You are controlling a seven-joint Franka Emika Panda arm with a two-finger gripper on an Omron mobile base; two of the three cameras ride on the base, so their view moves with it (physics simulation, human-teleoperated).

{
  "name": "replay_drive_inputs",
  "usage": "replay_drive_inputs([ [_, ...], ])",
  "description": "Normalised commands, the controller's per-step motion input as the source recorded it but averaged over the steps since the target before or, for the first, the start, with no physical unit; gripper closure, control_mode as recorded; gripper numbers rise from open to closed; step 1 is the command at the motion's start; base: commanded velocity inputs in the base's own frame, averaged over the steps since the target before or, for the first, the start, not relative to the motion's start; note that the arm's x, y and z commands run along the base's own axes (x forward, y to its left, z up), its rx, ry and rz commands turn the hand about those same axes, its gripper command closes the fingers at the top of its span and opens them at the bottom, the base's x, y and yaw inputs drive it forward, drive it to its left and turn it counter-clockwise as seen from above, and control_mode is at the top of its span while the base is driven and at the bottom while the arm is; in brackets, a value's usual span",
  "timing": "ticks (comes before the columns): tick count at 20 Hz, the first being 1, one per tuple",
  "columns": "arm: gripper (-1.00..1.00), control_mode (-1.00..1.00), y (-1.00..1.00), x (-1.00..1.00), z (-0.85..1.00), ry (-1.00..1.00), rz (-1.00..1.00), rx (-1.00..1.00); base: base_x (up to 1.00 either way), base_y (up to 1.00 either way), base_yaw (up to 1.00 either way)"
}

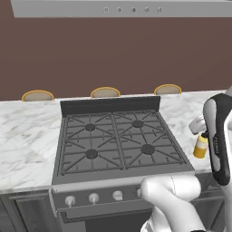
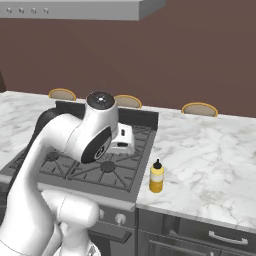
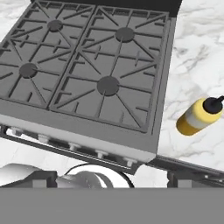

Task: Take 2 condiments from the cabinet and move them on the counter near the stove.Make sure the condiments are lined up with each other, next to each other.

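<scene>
On the table (image 2: 210, 160) just right of the stove (image 1: 115, 140) I see the yellow squeeze bottle (image 2: 156, 177) upright near the front edge | gripper (image 2: 121, 141) over the stove's right burners, left of the bottle, apart from it | jaws wide, holding nothing

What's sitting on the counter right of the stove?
One yellow squeeze bottle stands upright on the marble counter, close beside the stove. No pepper mill is visible there, though the arm covers part of the counter in the left base view.
</scene>
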Motion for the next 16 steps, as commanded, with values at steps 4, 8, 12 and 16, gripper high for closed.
replay_drive_inputs([
  [4,-1.0,-1.0,0.71,0.0,0.0,-0.09,-0.13,-0.06,0.0,0.0,0.0],
  [8,-1.0,-1.0,0.44,0.0,0.0,-0.01,-0.12,-0.01,0.0,0.0,0.0],
  [12,-1.0,-1.0,0.22,0.02,0.0,0.0,-0.09,0.0,0.0,0.0,0.0],
  [16,-1.0,-1.0,0.13,0.0,0.16,-0.03,-0.14,0.0,0.0,0.0,0.0],
])
